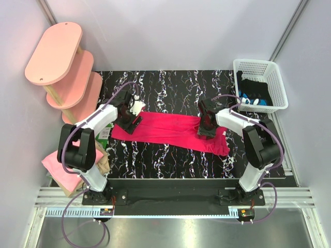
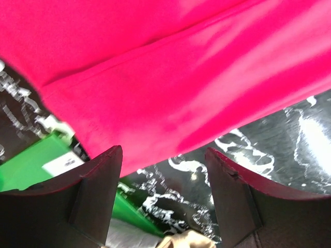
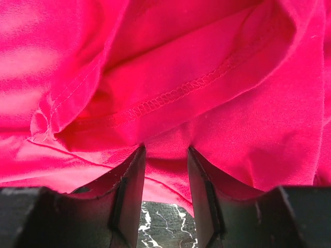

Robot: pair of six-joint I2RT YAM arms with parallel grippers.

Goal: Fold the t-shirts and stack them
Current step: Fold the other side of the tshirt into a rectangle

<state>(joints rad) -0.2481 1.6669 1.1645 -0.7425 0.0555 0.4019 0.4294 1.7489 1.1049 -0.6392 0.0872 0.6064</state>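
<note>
**Two robot arms at the ends of a spread crimson shirt**

A vivid crimson-pink cotton t-shirt (image 1: 170,132) lies flat as a long band across the middle of a black, white-veined marble-pattern table (image 1: 170,88). The left gripper (image 1: 130,118) is at the shirt's left end. In its wrist view its dark fingers (image 2: 98,181) are spread wide with nothing between them, and the cloth's edge lies just ahead. The right gripper (image 1: 205,129) is low over the shirt's right part. Its fingers (image 3: 129,181) stand a narrow gap apart, with a stitched hem close in front and cloth showing across the gap.

A folded light pink t-shirt (image 1: 54,166) and a tan t-shirt (image 1: 102,161) rest at the table's near left corner, beside the left arm's base.
</note>
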